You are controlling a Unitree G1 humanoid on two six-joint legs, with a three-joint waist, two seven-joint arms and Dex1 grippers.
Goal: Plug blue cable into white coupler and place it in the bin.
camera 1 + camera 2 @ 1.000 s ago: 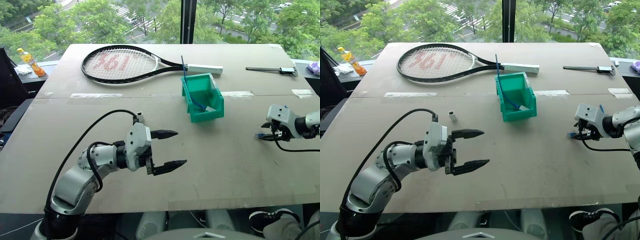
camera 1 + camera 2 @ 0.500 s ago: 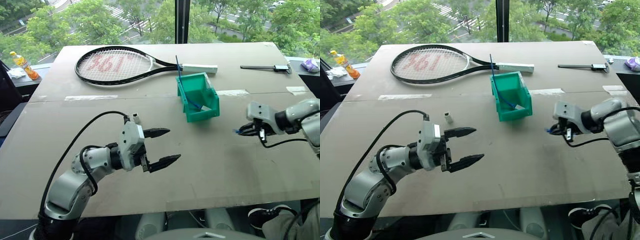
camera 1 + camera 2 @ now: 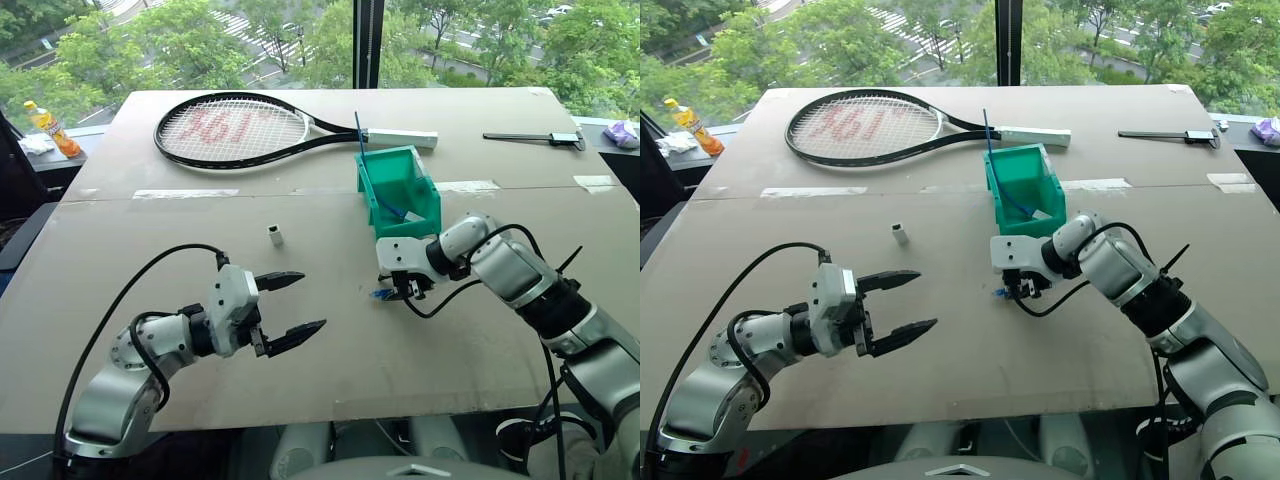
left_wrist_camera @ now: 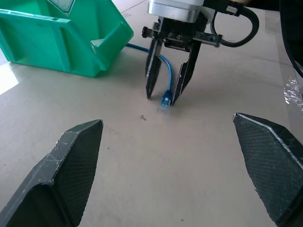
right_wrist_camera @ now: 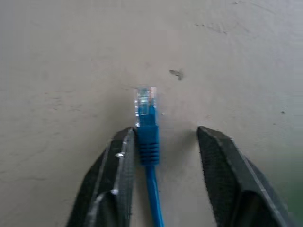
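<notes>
Since a second ago the right gripper (image 3: 392, 293) has swung in from the table's right side to just in front of the teal bin (image 3: 415, 222), fingers parted, the blue cable (image 5: 147, 137) lying between them on the tabletop (image 3: 450, 350). Left of the bin, the white coupler (image 3: 275, 235) stands alone; nearer, the left gripper (image 3: 286, 310) hovers wide open.

Bright, even daylight from the window (image 3: 300, 40) behind. Table (image 3: 450, 340) shadows soft and faint. Closest wrist view slightly blurred.

Bright-blue cable (image 5: 148, 137) with clear plug, teal-green bin (image 3: 398, 190), white coupler (image 3: 275, 235), black fingers (image 4: 71, 177)
</notes>
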